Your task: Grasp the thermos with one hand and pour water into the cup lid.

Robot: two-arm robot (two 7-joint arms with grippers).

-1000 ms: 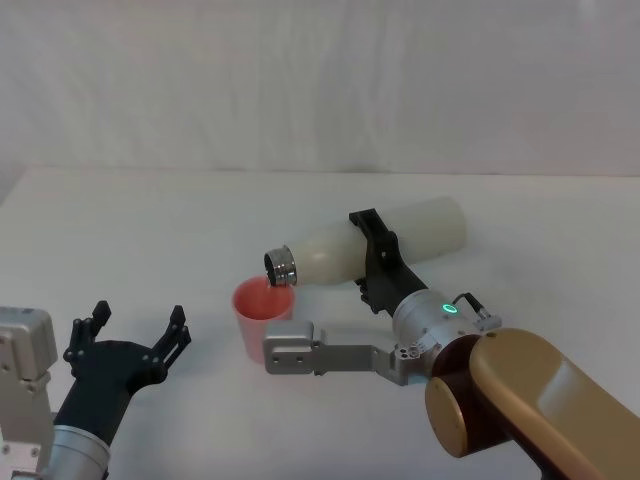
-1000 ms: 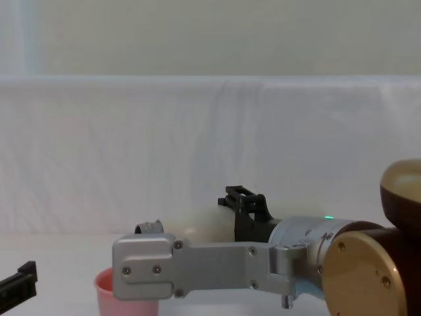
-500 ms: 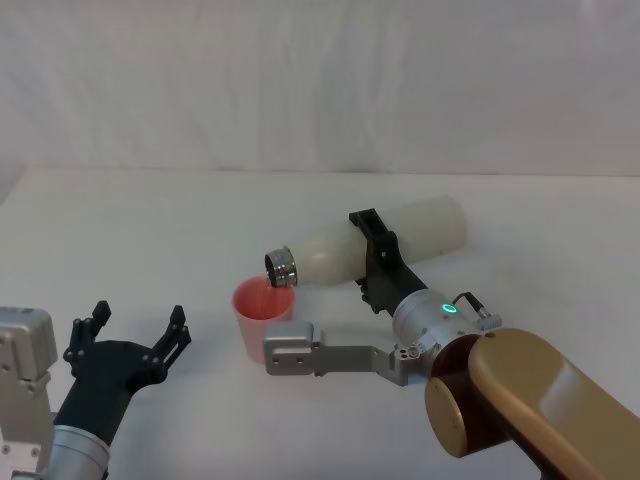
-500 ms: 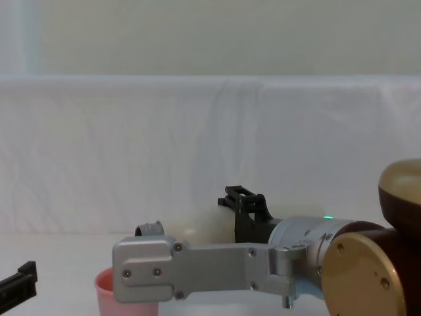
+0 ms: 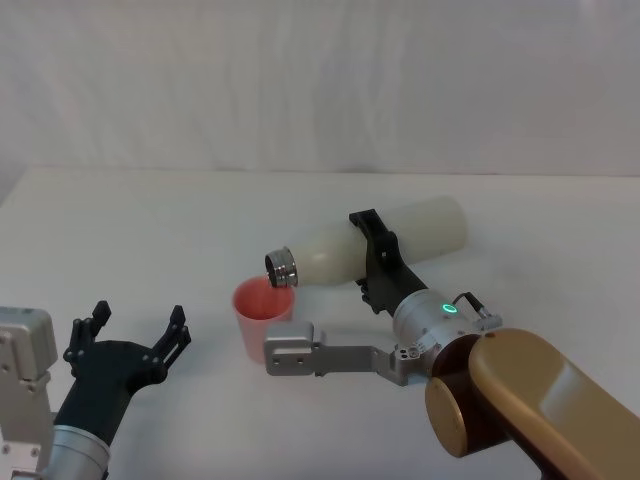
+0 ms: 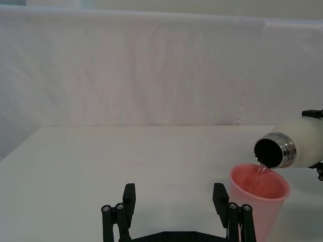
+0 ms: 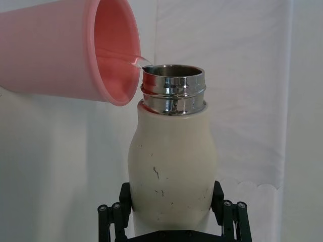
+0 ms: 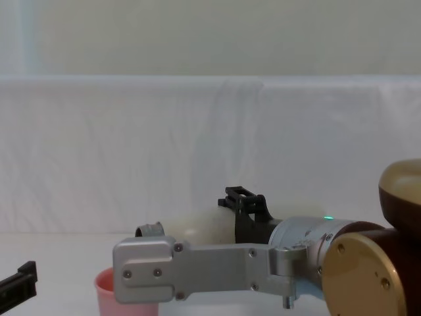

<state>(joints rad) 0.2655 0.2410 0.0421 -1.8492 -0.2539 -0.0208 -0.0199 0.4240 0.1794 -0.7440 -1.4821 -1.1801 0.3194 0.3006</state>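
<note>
The cream-white thermos [image 5: 425,228] is held nearly horizontal above the table, and my right gripper [image 5: 372,258] is shut around its middle. Its steel neck [image 5: 280,266] hangs over the rim of the pink cup lid [image 5: 262,310], which stands upright on the table. In the left wrist view a thin stream of water runs from the thermos [image 6: 303,146] into the cup lid [image 6: 257,194]. The right wrist view shows the scuffed thermos [image 7: 171,171] between the fingers, its mouth at the cup lid's [image 7: 65,50] rim. My left gripper [image 5: 130,335] rests open at the near left, apart from both.
The white table [image 5: 150,230] stretches out to the left and behind the cup lid, with a white backdrop [image 5: 320,80] at its far edge. My right forearm's grey link [image 5: 320,352] lies just in front of the cup lid.
</note>
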